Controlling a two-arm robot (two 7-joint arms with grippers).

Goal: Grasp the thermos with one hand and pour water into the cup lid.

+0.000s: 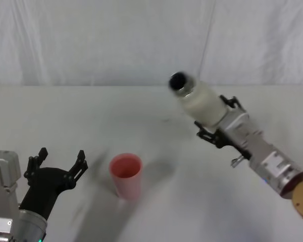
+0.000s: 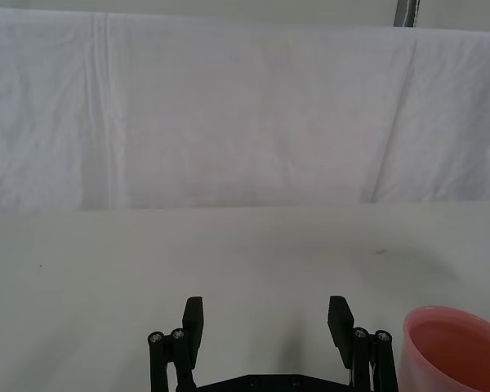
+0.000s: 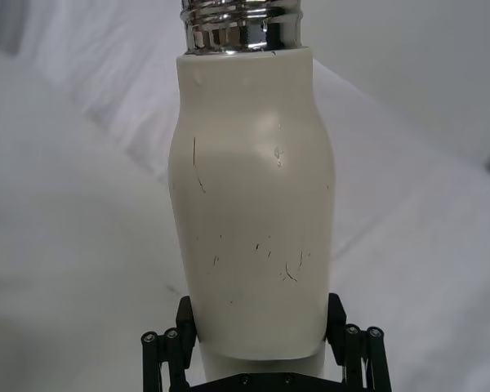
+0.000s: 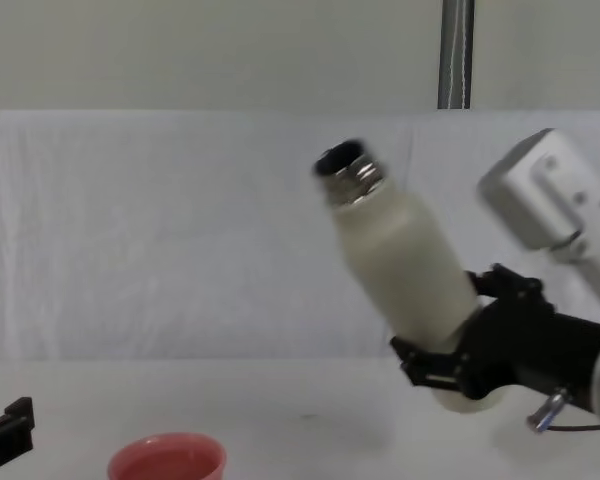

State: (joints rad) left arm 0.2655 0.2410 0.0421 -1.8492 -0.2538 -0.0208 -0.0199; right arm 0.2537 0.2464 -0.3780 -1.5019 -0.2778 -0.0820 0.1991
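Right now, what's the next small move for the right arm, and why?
Probably carry the thermos left toward the cup lid before tipping further. The right gripper holds it lifted and tilted, but its open neck sits well right of the cup lid, so a pour here would likely miss.

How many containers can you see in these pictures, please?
2. The thermos is lifted and tilted in the right gripper, on the right. The cup lid stands on the table beside the open left gripper.

Head view high, looking down, chest view low, side-on, both sharing the thermos (image 1: 199, 103), wrist views close
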